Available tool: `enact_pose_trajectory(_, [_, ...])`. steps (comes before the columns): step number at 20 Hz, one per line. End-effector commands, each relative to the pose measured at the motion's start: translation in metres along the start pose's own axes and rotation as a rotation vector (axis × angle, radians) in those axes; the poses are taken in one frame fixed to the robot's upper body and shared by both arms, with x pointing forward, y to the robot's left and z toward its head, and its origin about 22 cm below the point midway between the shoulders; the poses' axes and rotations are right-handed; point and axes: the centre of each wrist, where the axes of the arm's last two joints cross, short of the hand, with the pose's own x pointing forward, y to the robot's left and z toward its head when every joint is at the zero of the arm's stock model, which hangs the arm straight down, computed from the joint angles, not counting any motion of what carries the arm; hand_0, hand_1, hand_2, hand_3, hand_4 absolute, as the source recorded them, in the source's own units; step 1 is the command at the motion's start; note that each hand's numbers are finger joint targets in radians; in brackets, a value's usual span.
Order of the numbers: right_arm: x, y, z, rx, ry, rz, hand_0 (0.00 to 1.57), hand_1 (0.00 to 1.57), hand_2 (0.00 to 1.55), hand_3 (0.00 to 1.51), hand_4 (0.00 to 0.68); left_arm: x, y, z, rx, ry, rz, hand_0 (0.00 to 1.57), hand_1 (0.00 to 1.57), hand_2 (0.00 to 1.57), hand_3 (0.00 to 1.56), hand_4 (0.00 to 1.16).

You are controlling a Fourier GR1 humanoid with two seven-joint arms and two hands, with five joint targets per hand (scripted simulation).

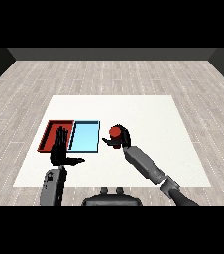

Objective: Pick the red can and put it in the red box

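The red can (115, 132) is just right of the light blue tray (85, 136), and my right hand (121, 138) is curled round it, covering its lower part. I cannot tell whether the can rests on the table or is lifted. The red tray (50, 132) lies at the left, next to the blue one. My left hand (60, 149) is open with straight fingers pointing away from me, over the red tray's near right part, thumb stretched to the right.
Both trays lie side by side on the white table (148, 119). My right forearm (144, 164) slants in from the lower right. Grey wooden floor surrounds the table.
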Motion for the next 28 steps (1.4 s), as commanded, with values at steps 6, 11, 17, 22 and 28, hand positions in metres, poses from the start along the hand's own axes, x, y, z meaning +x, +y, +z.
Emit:
enact_pose_trajectory(6, [0.048,-0.014,-0.002,-0.007,-0.212,-0.056,1.51,1.51,1.47,1.41,0.641,0.017,-0.022,-0.028,-0.098,0.004,0.048,0.0,0.0,0.0,0.0,0.0])
enact_pose_trajectory(11, [0.078,-0.031,0.028,0.003,-0.28,-0.056,1.45,1.45,1.41,1.38,0.636,0.021,-0.066,-0.022,-0.156,0.075,0.004,0.0,0.0,0.0,0.0,0.0])
enact_pose_trajectory(17, [0.079,-0.017,0.002,0.014,-0.29,-0.046,1.45,1.45,1.41,1.38,0.636,0.026,-0.096,-0.023,-0.171,0.088,0.016,0.0,0.0,0.0,0.0,0.0])
enact_pose_trajectory(22, [0.102,-0.03,0.003,0.02,-0.329,-0.089,1.43,1.43,1.41,1.39,0.629,0.017,-0.111,-0.031,-0.2,0.143,-0.016,0.0,0.0,0.0,0.0,0.0])
enact_pose_trajectory(28, [0.103,-0.017,0.03,0.035,-0.373,-0.08,1.45,1.45,1.43,1.4,0.611,0.001,-0.119,-0.039,-0.226,0.185,-0.006,0.0,0.0,0.0,0.0,0.0])
